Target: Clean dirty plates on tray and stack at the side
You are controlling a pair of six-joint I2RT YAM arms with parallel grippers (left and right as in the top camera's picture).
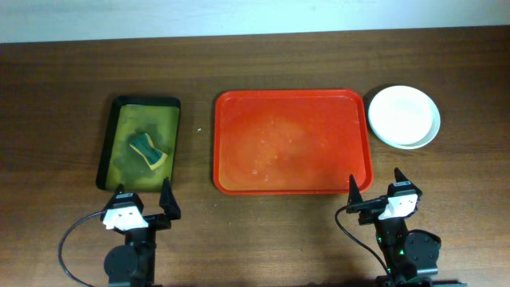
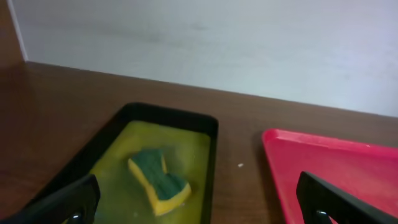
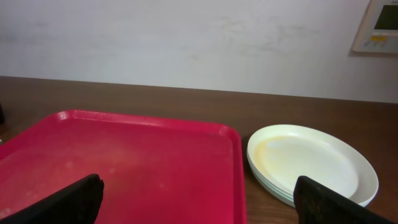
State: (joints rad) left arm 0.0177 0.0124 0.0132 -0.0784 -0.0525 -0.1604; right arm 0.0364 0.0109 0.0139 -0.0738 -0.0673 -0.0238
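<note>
At 3 o'clock of the tray (image 1: 291, 147), the plates (image 1: 404, 117) sit stacked; task looks done. Left gripper (image 1: 143, 195) and right gripper (image 1: 374, 182) released, empty; likely nothing left but parking.

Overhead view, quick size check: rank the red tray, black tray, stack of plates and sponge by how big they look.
1. red tray, clearly the largest
2. black tray
3. stack of plates, somewhat smaller than the black tray
4. sponge, smallest by far
</note>
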